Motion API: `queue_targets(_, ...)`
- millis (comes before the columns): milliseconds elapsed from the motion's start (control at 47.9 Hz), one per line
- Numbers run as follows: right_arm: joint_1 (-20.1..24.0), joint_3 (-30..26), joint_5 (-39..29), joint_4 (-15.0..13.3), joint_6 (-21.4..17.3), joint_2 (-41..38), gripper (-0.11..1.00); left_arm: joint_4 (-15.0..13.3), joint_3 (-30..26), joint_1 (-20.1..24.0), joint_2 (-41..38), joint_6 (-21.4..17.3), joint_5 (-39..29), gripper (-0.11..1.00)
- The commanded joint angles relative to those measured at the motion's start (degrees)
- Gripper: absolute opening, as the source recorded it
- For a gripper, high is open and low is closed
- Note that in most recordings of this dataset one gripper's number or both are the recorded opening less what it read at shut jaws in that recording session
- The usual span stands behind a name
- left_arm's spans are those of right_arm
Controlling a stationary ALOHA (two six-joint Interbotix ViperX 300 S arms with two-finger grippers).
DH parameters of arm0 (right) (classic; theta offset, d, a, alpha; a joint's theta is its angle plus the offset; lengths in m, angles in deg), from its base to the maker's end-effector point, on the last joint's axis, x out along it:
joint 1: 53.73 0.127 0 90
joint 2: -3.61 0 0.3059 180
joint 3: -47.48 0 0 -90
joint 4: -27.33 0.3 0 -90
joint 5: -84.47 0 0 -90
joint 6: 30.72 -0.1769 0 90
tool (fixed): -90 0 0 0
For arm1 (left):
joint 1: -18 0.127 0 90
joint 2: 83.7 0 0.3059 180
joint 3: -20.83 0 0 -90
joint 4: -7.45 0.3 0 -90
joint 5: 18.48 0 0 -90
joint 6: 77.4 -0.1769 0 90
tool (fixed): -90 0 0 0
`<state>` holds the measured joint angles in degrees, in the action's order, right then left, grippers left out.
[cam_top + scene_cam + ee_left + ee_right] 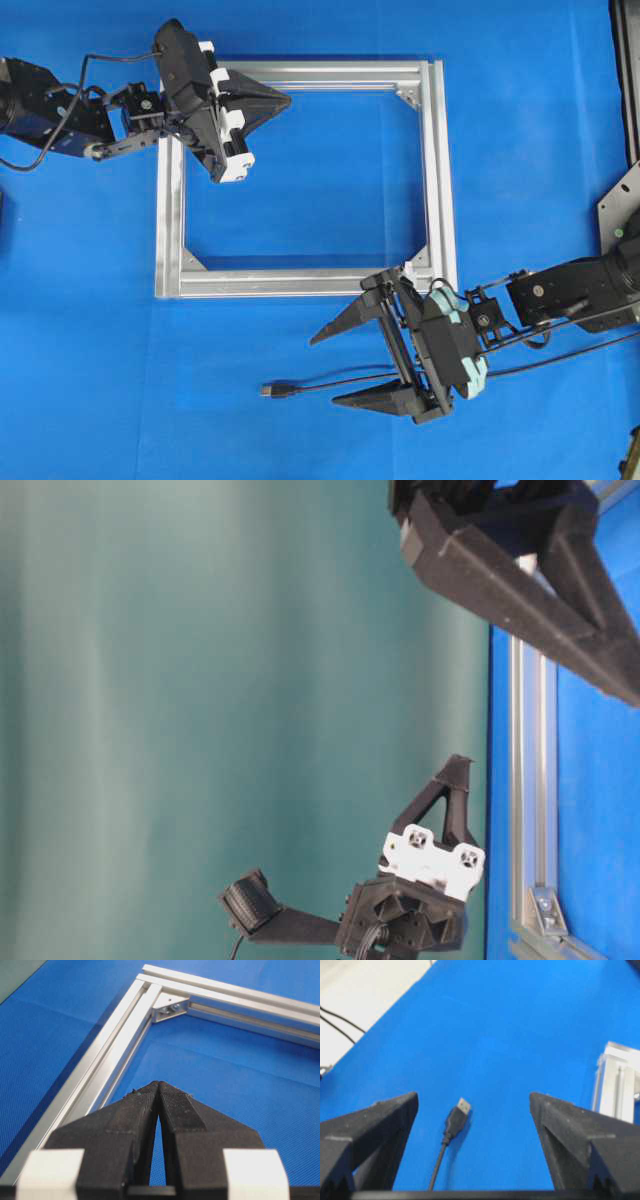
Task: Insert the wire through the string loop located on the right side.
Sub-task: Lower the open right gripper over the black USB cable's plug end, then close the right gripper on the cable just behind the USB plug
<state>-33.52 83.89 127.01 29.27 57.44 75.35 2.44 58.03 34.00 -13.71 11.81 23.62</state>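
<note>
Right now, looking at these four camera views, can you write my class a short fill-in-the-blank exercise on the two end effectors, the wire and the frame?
1. The right end effector has its jaws ____.
2. The left end effector hovers over the silver frame with its jaws ____.
3. The wire lies on the blue table and ends in a ____ plug.
4. The plug lies ____ the frame.

Missing words: open; shut; USB; outside

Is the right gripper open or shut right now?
Open. The right gripper has its fingers spread wide, with the wire lying loose between them.
</note>
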Motion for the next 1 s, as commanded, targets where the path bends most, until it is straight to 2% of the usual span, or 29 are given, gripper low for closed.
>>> queue_targets(0, 0.7, -0.97, 0.26, 1.49, -0.09, 0.62, 0.83, 0.18, -0.62, -0.18, 1.76, 0.0, 0.18, 0.0)
queue_targets(209, 2.11, -1.76, 0.79, 7.21, 0.0, -3.69, 0.83, 0.09, -0.62, -0.18, 1.76, 0.0, 0.18, 0.0)
queue_targets(438, 4.39, -5.01, 1.32, 13.71, 0.0, -10.99, 0.83, 0.18, -0.53, -0.26, 1.76, 0.0, 0.09, 0.0)
queue_targets(542, 4.48, -5.19, 2.02, 15.73, 0.0, -12.74, 0.83, 0.18, -0.44, -0.26, 1.76, 0.0, 0.09, 0.0)
queue_targets(855, 4.57, -5.27, 1.41, 16.44, 0.0, -13.18, 0.81, 0.09, -0.35, -0.26, 1.85, 0.0, 0.0, 0.0)
queue_targets(980, 4.66, -5.45, 0.88, 16.44, 0.09, -13.36, 0.76, 0.18, -0.35, -0.26, 1.85, 0.0, 0.0, 0.0)
